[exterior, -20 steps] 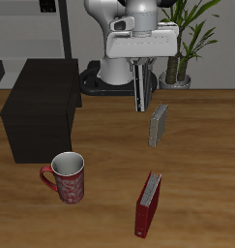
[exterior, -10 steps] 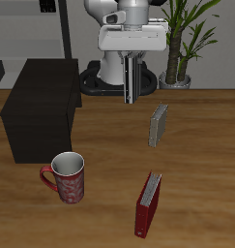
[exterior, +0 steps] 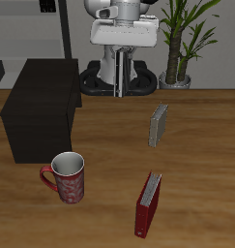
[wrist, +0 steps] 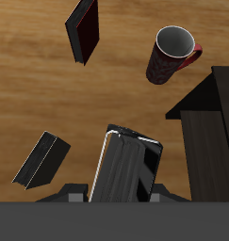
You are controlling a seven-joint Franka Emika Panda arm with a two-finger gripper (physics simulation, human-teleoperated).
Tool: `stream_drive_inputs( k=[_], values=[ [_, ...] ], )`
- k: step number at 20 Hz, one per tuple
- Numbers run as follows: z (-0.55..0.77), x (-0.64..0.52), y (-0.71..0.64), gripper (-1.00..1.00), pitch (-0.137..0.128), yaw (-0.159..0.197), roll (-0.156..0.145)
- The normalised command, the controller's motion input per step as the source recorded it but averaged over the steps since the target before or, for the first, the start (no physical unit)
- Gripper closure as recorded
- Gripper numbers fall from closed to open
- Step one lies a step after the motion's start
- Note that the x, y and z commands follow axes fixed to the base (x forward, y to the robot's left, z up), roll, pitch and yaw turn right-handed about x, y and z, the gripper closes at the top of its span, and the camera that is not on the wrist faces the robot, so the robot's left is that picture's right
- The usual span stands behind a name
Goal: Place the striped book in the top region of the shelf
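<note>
Striped book (exterior: 120,75) hanging upright from jaws, above table (exterior: 196,184)

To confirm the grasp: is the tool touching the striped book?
Touching. In the wrist view the striped book sits clamped in the tool; the exterior view shows it hanging from it, above the table.

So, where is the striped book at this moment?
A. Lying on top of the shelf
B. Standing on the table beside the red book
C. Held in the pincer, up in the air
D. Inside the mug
C: the striped book hangs upright in the pincer, above the table and apart from the shelf; the wrist view shows the same striped book held close below the camera.
</note>
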Motion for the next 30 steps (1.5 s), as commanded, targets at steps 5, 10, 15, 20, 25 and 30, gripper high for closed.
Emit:
stream_drive_inputs(
  k=[5, 10, 15, 20, 25, 30],
  values=[
    [-0.02, 0.30, -0.14, 1.00, 0.020, 0.070, -0.150],
    [-0.08, 0.29, -0.02, 1.00, 0.068, 0.045, -0.183],
    [-0.04, 0.17, 0.14, 1.00, 0.026, 0.041, -0.107],
    [-0.04, 0.11, 0.14, 1.00, 0.021, 0.034, -0.119],
    [-0.04, 0.13, 0.11, 1.00, 0.011, 0.022, -0.111],
    [-0.23, 0.31, 0.12, 1.00, 0.059, 0.025, -0.130]
  ],
)
